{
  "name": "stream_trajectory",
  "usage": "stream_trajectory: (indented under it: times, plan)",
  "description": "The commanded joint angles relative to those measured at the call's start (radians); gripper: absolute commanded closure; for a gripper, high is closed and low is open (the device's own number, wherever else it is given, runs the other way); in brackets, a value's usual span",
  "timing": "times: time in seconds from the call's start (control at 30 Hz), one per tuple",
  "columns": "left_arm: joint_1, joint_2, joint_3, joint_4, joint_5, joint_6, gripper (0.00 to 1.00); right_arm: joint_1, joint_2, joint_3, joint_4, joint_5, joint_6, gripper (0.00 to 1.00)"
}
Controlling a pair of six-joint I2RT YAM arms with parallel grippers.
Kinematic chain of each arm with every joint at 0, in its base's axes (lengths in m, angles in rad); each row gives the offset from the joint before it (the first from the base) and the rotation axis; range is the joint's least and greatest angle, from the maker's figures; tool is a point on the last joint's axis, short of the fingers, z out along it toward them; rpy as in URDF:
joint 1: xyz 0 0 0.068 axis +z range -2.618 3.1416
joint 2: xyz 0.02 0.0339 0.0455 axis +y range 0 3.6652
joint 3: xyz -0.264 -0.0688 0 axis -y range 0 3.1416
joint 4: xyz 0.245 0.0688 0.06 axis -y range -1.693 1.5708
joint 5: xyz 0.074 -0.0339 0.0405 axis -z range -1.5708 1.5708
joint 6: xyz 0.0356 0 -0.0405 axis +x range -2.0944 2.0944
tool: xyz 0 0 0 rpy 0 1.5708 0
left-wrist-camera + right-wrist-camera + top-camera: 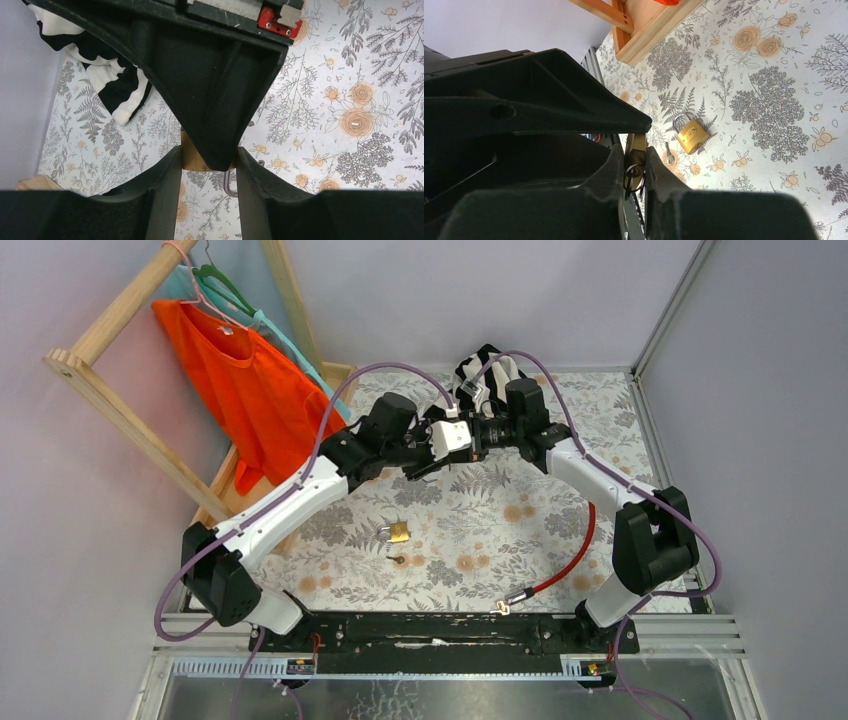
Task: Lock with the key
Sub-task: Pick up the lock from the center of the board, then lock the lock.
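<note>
My left gripper (208, 152) is shut on a brass padlock (192, 159), held above the floral table with its steel shackle (228, 186) pointing down. From the opposite side, my right gripper (634, 150) is shut on a brass key (636, 159) with a dark split ring (633, 175). One black right finger (215, 100) hides the middle of the padlock, so I cannot see where key and lock meet. In the top view both grippers (418, 462) (442, 448) meet tip to tip at the back centre.
A second brass padlock (398, 532) (691, 136) and a loose key (400, 560) (668, 155) lie on the table. A wooden rack with an orange garment (245, 380) stands at the left. A black-and-white cloth (485, 370) lies at the back. A red cable (570, 560) lies at the front right.
</note>
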Motion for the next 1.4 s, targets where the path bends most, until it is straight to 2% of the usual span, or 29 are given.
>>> stream_trajectory:
  times: [0.0,0.07,0.17,0.23,0.33,0.43,0.63,0.97,1.03,1.1,1.2,1.37]
  plan:
    - [-0.006,-0.002,-0.001,0.057,-0.02,-0.001,0.98,0.006,-0.008,0.055,-0.034,0.018,-0.07,0.99]
    - [-0.006,-0.006,-0.012,0.063,-0.02,-0.006,0.92,0.001,-0.019,0.068,-0.062,0.035,-0.106,1.0]
    - [-0.005,-0.021,-0.024,0.068,-0.009,-0.006,0.59,-0.016,-0.038,0.082,-0.099,0.044,-0.163,1.0]
    - [-0.004,-0.034,-0.031,0.068,0.0,-0.034,0.41,-0.033,-0.051,0.094,-0.135,0.051,-0.207,1.0]
    - [0.005,-0.053,-0.034,0.054,0.016,-0.044,0.28,-0.064,-0.069,0.11,-0.191,0.047,-0.268,1.0]
    - [0.028,-0.069,-0.038,0.037,0.065,-0.051,0.21,-0.088,-0.085,0.129,-0.263,0.004,-0.346,1.0]
    - [0.083,-0.074,-0.034,0.011,0.187,-0.076,0.21,-0.106,-0.14,0.149,-0.313,-0.112,-0.42,1.0]
    - [0.128,-0.017,0.021,0.005,0.474,-0.197,0.41,-0.107,-0.218,0.125,-0.252,-0.206,-0.348,1.0]
    - [0.128,-0.004,0.024,0.005,0.525,-0.217,0.4,-0.107,-0.223,0.122,-0.25,-0.21,-0.342,1.0]
    - [0.129,0.007,0.018,0.018,0.559,-0.24,0.34,-0.107,-0.228,0.112,-0.245,-0.213,-0.336,1.0]
    - [0.128,0.018,0.019,0.038,0.599,-0.274,0.35,-0.107,-0.234,0.092,-0.227,-0.215,-0.325,1.0]
    - [0.129,0.035,0.019,0.067,0.656,-0.32,0.47,-0.107,-0.232,0.066,-0.203,-0.232,-0.306,1.0]
